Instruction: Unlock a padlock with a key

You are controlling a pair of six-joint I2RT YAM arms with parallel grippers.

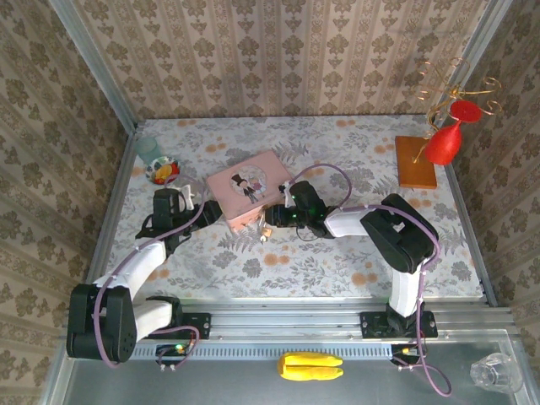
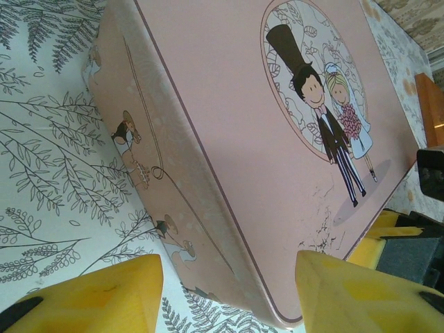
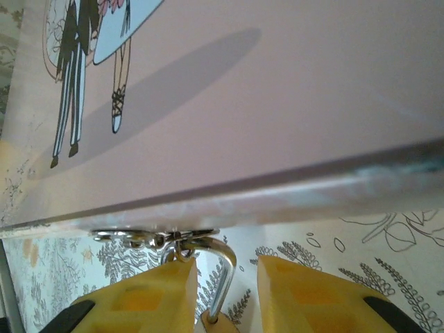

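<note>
The pink tin (image 1: pixel 249 190) with a cartoon couple lies mid-table. The tiny padlock (image 1: pixel 265 229) hangs at its front edge. In the right wrist view its silvery shackle (image 3: pixel 225 274) hooks into a metal ring (image 3: pixel 156 238) under the tin's (image 3: pixel 229 104) rim, and the brass body (image 3: pixel 220 325) sits between the yellow fingers (image 3: pixel 149 298). My right gripper (image 1: pixel 275 218) (image 3: pixel 225 295) is part open around it. My left gripper (image 1: pixel 205 211) (image 2: pixel 229 295) stands open, with the tin's (image 2: pixel 229 139) near left corner just between its fingertips (image 2: pixel 104 295). The key sticks out below the brass body.
An orange wooden base (image 1: pixel 416 160) with a gold wire stand and a red glass (image 1: pixel 443 143) stands back right. A small cup (image 1: pixel 148 148) and a dish of coloured bits (image 1: pixel 164 171) sit back left. A yellow object (image 1: pixel 310 366) and a clear glass (image 1: pixel 498 371) lie below the rail.
</note>
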